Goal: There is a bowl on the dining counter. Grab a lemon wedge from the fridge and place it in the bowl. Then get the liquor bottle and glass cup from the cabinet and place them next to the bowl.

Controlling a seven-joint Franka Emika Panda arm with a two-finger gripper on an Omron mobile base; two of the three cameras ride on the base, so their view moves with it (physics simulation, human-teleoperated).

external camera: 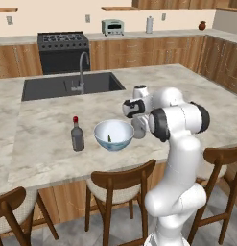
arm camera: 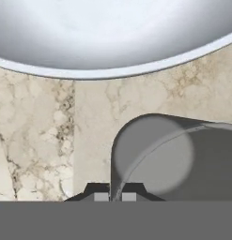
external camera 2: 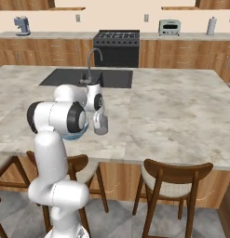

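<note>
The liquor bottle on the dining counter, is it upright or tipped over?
Upright. The liquor bottle stands on its base on the dining counter, red cap on top, beside the bowl.

Arm (external camera: 180,158): glossy white, built of rounded tubular segments. Joints carry dark black rings and caps. Claw (arm camera: 115,196): two small dark fingertips (arm camera: 99,193) with pale grey square pads.

Pale blue-white bowl (external camera: 114,135), beige marbled dining counter (external camera: 187,91)

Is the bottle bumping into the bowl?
Apart. In the left base view, the liquor bottle stands left of the bowl, with a strip of bare dining counter between them.
</note>
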